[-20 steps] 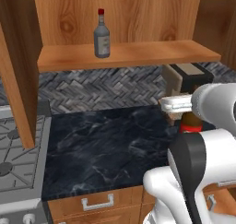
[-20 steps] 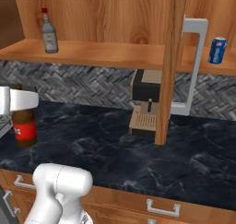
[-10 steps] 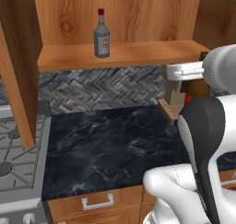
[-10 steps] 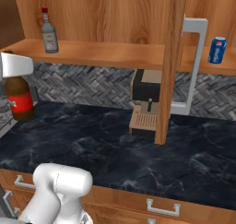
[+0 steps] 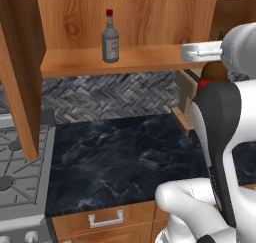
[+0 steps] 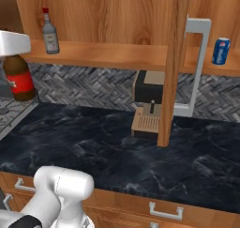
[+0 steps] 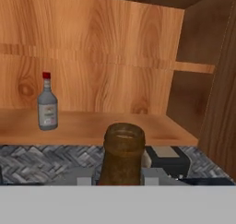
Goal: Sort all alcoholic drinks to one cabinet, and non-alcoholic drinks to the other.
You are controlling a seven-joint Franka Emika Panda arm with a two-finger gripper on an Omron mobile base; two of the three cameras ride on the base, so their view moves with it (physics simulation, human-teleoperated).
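1. Two fingers of the gripper (image 7: pixel 120 179) are clamped on the neck of the brown beer bottle (image 6: pixel 19 78), which hangs upright below the white hand, its red label facing out and its base well clear of the dark marble counter (image 6: pixel 117 142).
2. Seen along the hand, the bottle's open mouth sits level with the front lip of the cabinet shelf (image 7: pixel 92 128), just short of it; bare shelf lies ahead and to the right, up to the cabinet's side wall.
3. Below the held bottle the counter is open between the stove (image 5: pixel 17 172) on the left and the coffee machine (image 6: pixel 149 102) against the herringbone backsplash.
4. A wooden cabinet door (image 5: pixel 20 72) stands swung out at the left edge of the opening, and a vertical wooden divider (image 6: pixel 172 67) bounds it on the right.
5. Farther back, the clear liquor bottle (image 5: pixel 110 38) with a red cap stands upright on the shelf, toward its left, well apart from the held bottle.
6. Beyond the divider, the blue soda can (image 6: pixel 220 50) stands on the neighbouring cabinet's shelf, beside a white handle.
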